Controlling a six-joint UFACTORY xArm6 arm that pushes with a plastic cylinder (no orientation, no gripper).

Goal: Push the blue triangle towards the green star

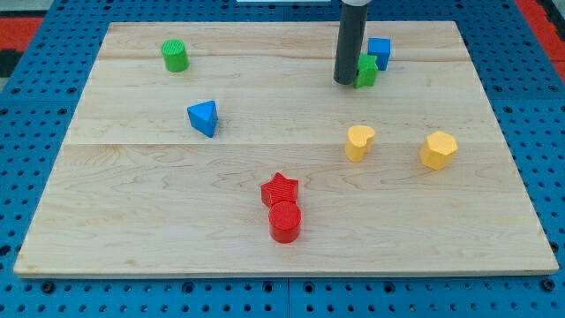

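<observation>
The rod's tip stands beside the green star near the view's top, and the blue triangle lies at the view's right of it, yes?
Not quite. In the camera view, my tip does stand beside the green star near the view's top, but the blue triangle lies to the view's left of it and lower, not to the right.

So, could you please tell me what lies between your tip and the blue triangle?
Nothing: in the camera view, only bare wood lies between my tip, beside the green star, and the blue triangle.

Open board between blue triangle [203,117] and green star [366,71]
</observation>
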